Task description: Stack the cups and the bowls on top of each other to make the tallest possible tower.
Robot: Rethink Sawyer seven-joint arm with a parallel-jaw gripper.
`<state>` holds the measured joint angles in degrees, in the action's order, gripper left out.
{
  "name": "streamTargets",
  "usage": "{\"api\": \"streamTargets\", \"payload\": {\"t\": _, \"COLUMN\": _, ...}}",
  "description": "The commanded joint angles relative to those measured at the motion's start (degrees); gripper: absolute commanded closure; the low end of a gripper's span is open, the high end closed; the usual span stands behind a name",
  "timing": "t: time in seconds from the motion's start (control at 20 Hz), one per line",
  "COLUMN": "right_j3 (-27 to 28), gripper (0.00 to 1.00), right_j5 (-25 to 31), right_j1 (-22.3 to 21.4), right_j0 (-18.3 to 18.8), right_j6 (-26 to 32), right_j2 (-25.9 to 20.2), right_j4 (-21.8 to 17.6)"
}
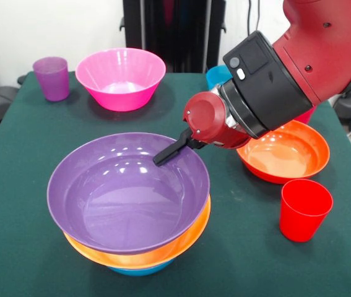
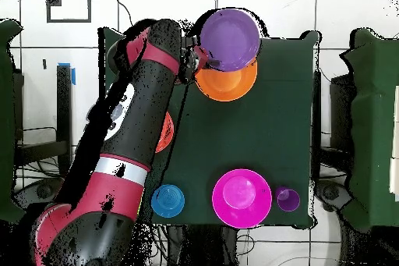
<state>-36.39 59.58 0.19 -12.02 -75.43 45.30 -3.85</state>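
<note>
The tower stands at the table's front: a large purple bowl is held slightly tilted just above an orange bowl, with a blue bowl showing beneath. My gripper reaches over the purple bowl's far rim, one black finger inside the bowl, shut on that rim. From above, the purple bowl is held offset over the orange bowl, the gripper at its edge. A red cup stands at front right and a purple cup at back left.
A pink bowl stands at the back and a second orange bowl to the right, under the arm. A small blue bowl peeks from behind the arm. From above, the pink bowl, purple cup and blue bowl line one edge.
</note>
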Motion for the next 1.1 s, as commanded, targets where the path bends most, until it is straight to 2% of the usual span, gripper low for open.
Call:
{"api": "streamTargets", "payload": {"t": 0.05, "right_j3": -0.1, "gripper": 1.00, "right_j5": -1.2, "right_j1": -0.3, "right_j0": 0.4, "right_j6": 2.4, "right_j2": -7.3, "right_j4": -1.5}}
{"api": "streamTargets", "payload": {"t": 1.1, "right_j3": 0.6, "gripper": 1.00, "right_j5": -2.0, "right_j1": 0.9, "right_j0": 0.7, "right_j6": 2.6, "right_j2": -7.9, "right_j4": -1.4}}
